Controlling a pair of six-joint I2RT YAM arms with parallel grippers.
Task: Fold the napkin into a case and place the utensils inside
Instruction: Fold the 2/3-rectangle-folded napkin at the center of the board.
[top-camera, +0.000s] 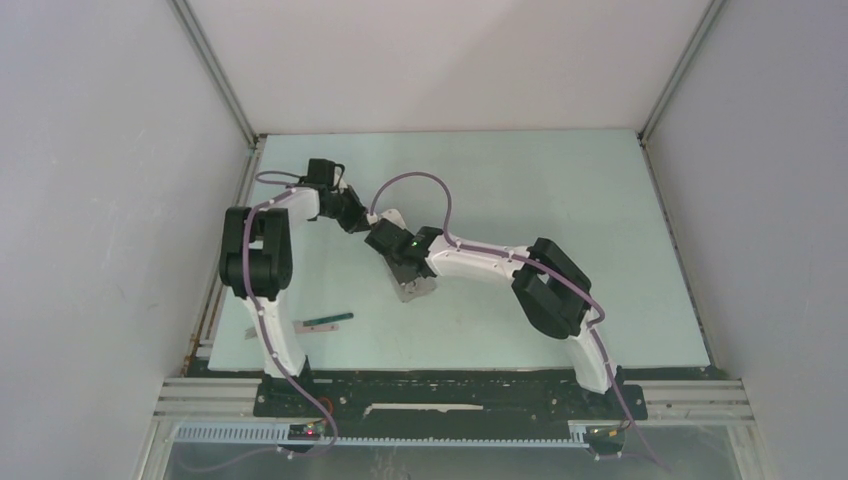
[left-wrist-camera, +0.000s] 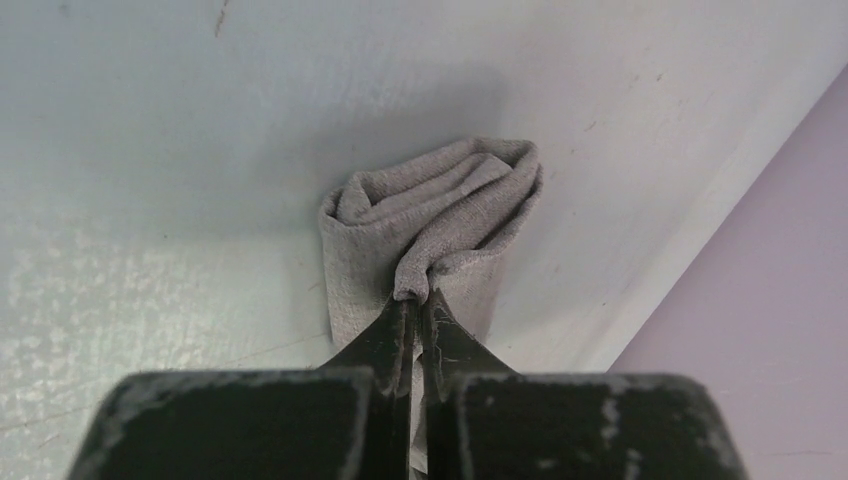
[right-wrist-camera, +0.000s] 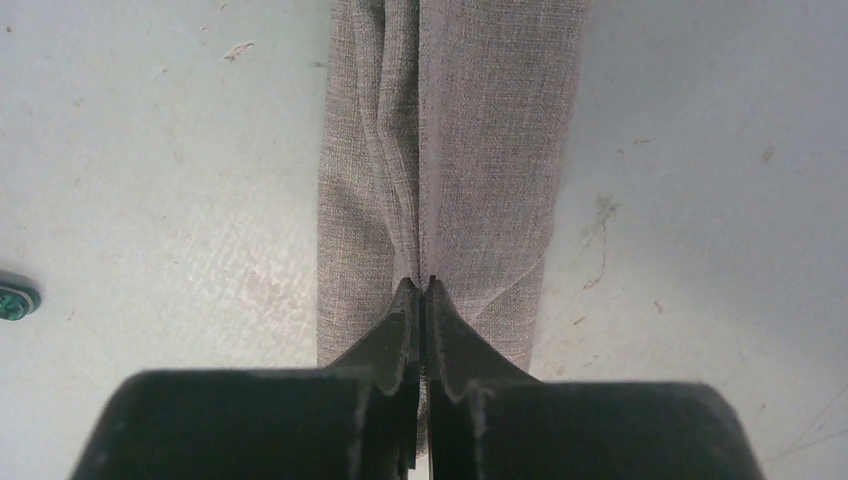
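The light grey napkin (top-camera: 417, 287) is folded into a narrow strip at mid-table, mostly hidden under my arms. My left gripper (top-camera: 365, 222) is shut on a bunched fold at one end of the cloth (left-wrist-camera: 440, 215), as the left wrist view (left-wrist-camera: 416, 298) shows. My right gripper (top-camera: 385, 243) is shut on a ridge of the strip (right-wrist-camera: 470, 150) in the right wrist view (right-wrist-camera: 419, 283). The utensils lie apart on the table at the front left: a piece with a dark green handle (top-camera: 332, 319) and a pale piece (top-camera: 305, 326) beside it.
The pale green table (top-camera: 560, 190) is walled on the left, back and right. The left wall's rail (top-camera: 232, 220) runs close by my left arm. A small dark green object (right-wrist-camera: 12, 300) shows at the left edge of the right wrist view.
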